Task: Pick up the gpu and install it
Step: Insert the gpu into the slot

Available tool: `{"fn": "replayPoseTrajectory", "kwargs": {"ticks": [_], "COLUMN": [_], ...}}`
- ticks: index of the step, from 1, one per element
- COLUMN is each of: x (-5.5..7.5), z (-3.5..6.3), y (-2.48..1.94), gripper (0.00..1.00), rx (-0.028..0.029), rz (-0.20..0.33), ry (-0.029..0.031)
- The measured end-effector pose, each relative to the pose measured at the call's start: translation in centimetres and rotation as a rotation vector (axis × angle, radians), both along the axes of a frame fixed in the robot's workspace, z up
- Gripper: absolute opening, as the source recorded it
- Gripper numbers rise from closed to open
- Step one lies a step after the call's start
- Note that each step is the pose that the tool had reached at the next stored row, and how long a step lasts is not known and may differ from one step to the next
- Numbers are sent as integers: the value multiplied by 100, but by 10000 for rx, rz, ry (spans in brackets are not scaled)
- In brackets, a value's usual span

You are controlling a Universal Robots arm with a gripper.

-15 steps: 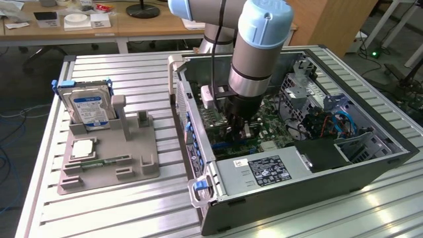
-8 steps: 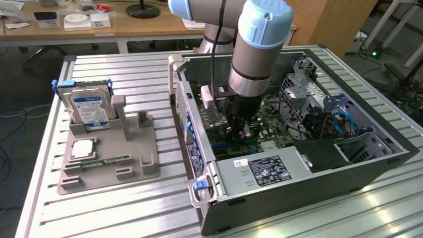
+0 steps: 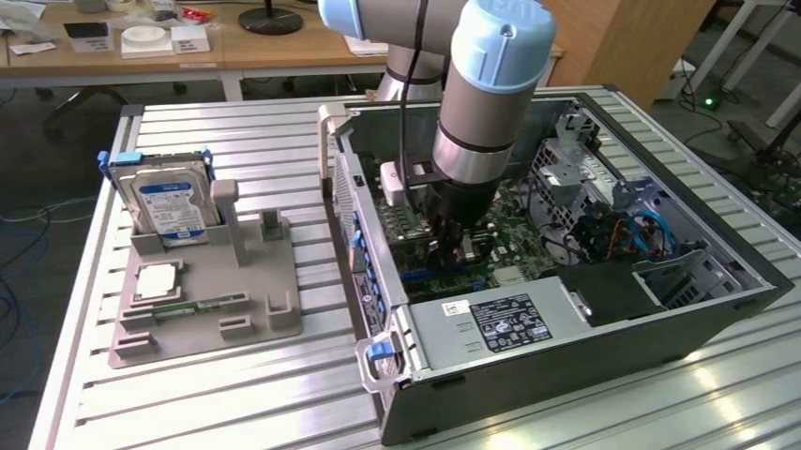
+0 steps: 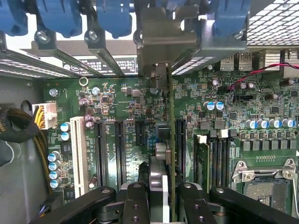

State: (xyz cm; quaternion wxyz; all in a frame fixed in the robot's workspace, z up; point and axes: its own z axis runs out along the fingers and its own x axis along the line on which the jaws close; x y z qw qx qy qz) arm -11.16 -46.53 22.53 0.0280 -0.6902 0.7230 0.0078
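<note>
The claw point(image 4: 163, 196) was down inside the open computer case point(image 3: 701, 300), its fingers point(image 4: 135, 205) closed partway on the top edge of the gpu point(image 4: 171, 140) — a thin card seen edge-on in the wrist view, standing upright between the fingers and running away from the claw toward the silver bracket point(image 4: 168, 37) at the case's rear wall. The card hung directly over the motherboard point(image 4: 224, 116), in line with one of the long dark expansion slots point(image 4: 180, 144), but whether its lower edge had already entered that slot could not be told. The main risk, as I judged it, was misalignment: if the card sat slightly tilted in the grip, pressing down could jam its edge on the slot's lip or on the small parts just beside it, and could bend the card or the board. The bracket could also catch on the rear frame and the blue retaining clips point(image 4: 112, 18) beyond the claw rather than sliding into its opening. A grip on so thin an edge might slip under load, leaving the card half-seated. In the exterior view the arm point(image 3: 494, 103) stood steeply over the case, well apart from the hard drive point(image 3: 169, 202) and the grey holder tray point(image 3: 250, 323) on the bench point(image 3: 225, 403) — so a collision there seemed unlikely.
</note>
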Motion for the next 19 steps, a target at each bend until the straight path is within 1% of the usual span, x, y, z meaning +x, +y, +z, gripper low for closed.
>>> {"fn": "replayPoseTrajectory", "kwargs": {"ticks": [19], "x": [-1], "z": [-61], "y": [-1], "gripper": [29], "rx": [-5], "rz": [0], "ry": [3]}}
